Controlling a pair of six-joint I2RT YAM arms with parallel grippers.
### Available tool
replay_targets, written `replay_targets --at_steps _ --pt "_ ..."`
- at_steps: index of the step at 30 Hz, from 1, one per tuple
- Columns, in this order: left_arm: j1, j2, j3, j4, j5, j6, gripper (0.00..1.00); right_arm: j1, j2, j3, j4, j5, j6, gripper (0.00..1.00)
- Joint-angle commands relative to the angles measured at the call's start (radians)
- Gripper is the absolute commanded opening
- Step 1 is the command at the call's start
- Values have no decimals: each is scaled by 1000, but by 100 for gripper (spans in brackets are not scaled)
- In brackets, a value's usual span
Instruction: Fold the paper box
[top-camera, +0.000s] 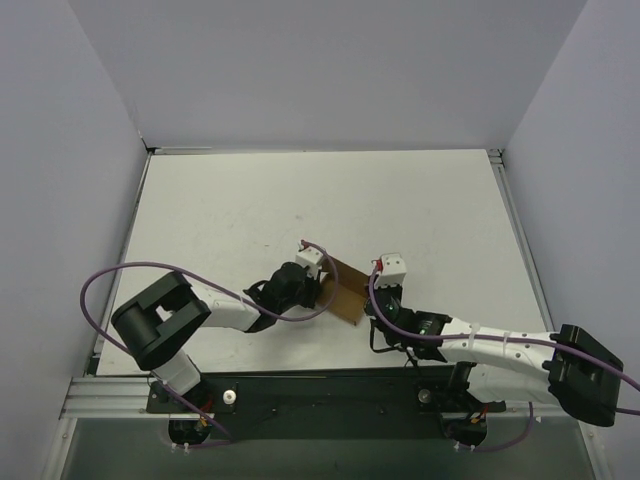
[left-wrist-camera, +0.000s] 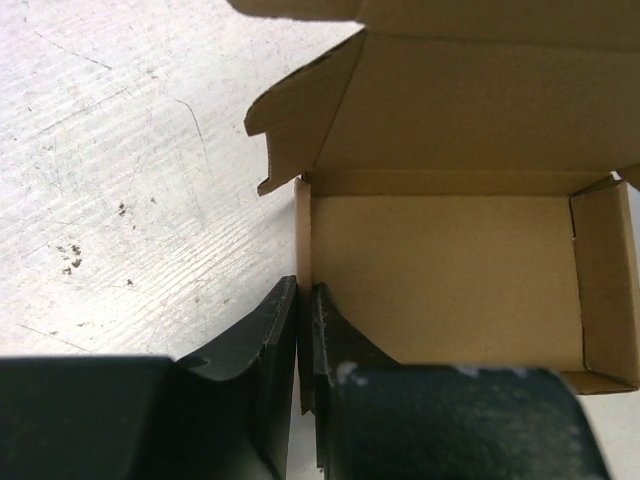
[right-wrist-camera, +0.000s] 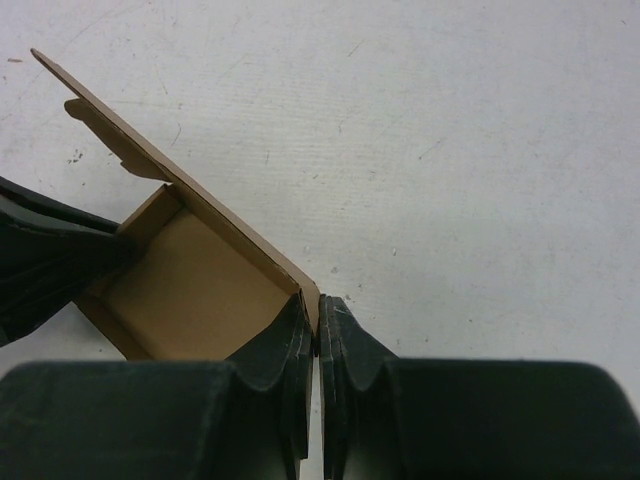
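Note:
The paper box (top-camera: 345, 290) is a small brown cardboard tray with its lid flap (left-wrist-camera: 480, 100) standing up, resting on the white table between my two arms. My left gripper (left-wrist-camera: 303, 292) is shut on the box's left side wall, with one finger outside and one inside the tray (left-wrist-camera: 440, 280). In the top view the left gripper (top-camera: 323, 293) meets the box from the left. My right gripper (right-wrist-camera: 316, 305) is shut on the corner of the raised lid flap. From above, the right gripper (top-camera: 370, 303) sits at the box's right edge.
The white tabletop (top-camera: 330, 200) stretches away behind the box, bounded by white walls on three sides. A purple cable (top-camera: 110, 275) loops over the left arm. The left gripper's dark fingers (right-wrist-camera: 40, 250) show at the left of the right wrist view.

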Motion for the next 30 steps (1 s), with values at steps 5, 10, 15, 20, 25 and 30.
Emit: replay_targets --at_steps 5,10,15,20,25,30 --pt "-68 48 26 102 17 -103 13 -9 83 93 17 18 129 0" --pt "-88 59 20 137 26 -131 13 -35 129 82 60 -45 161 0" --pt "-111 69 12 177 38 -144 13 -70 142 62 113 -108 175 0" --pt "-126 75 -3 233 57 -166 13 -90 150 59 140 -158 172 0" --pt "-146 77 -13 271 61 -189 13 -92 167 58 138 -142 172 0" --pt "-166 82 -23 311 75 -229 13 -90 187 69 107 -92 214 0"
